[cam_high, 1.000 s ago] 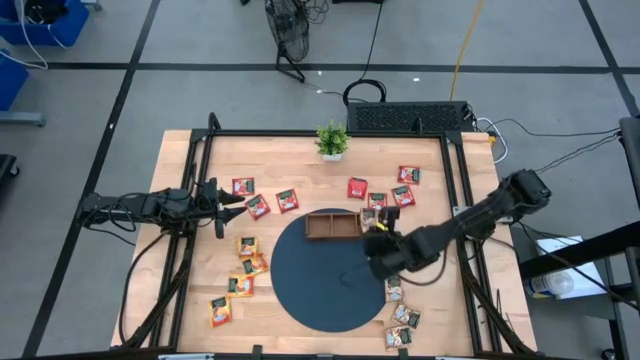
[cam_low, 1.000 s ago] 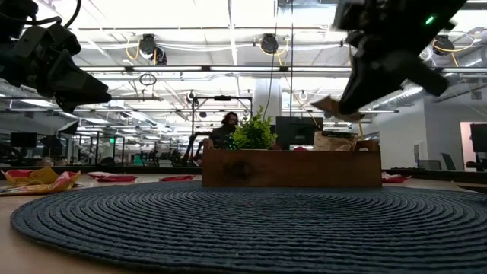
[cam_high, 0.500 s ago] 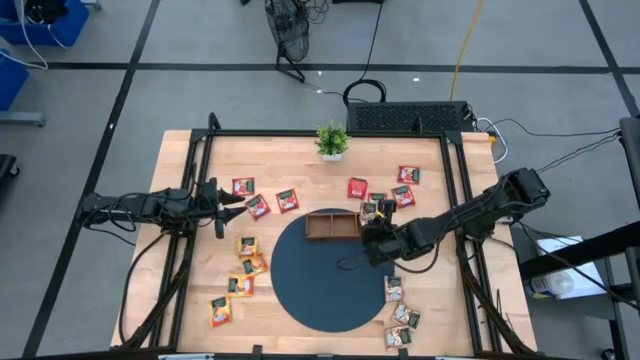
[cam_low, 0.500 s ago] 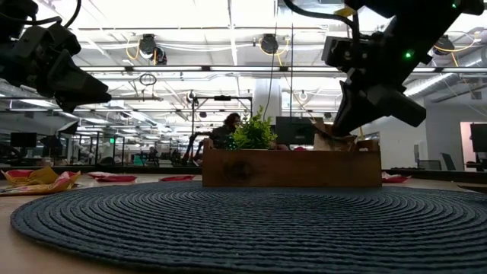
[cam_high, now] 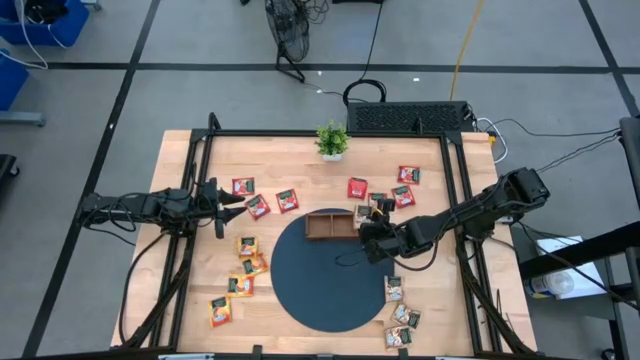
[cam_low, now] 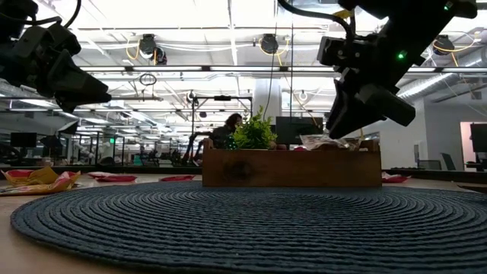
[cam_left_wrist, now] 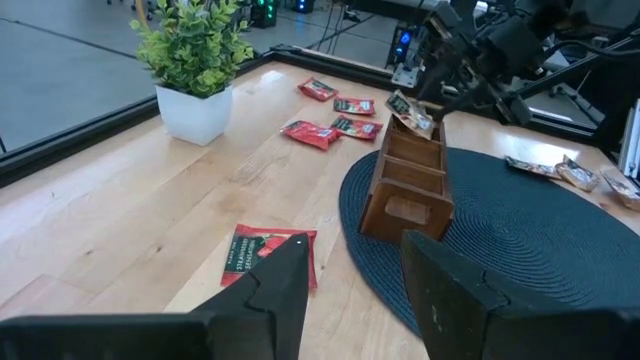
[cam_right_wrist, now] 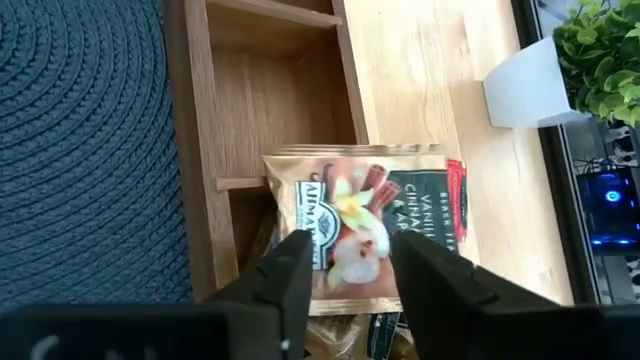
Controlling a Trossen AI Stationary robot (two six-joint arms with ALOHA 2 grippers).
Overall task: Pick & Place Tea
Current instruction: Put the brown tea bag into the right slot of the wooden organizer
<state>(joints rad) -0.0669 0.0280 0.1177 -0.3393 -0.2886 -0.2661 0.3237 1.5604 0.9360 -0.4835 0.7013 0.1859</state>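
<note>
**Tea sorting: one sachet over the tray's end compartment, most still loose**

Nearest the front edge of the table [cam_high: 180, 150], yellow-orange sachets [cam_high: 240, 272] lie toward the left corner and pale sachets [cam_high: 400, 318] toward the right; none is sorted. The dark round mat [cam_high: 325, 275] sits mid-table with the wooden tray [cam_high: 328, 225] on its far rim. The right gripper [cam_high: 370, 228] hovers over the tray's right end compartment, jaws apart with a tea sachet [cam_right_wrist: 365, 232] lying between and beyond them, over that compartment; whether it is released cannot be confirmed. At least one more sachet appears to lie below it; the other two compartments look bare. Its label reads "BLACK TEA", "VANILLA", "CINNAMON"; the brand starts "AHMA". The left gripper [cam_high: 232, 203] waits over the left edge, jaws apart, holding nothing. Farther back, red sachets [cam_high: 265, 200] lie unsorted beside a potted plant [cam_high: 332, 140]. Judgement: early stage; most remains.
</note>
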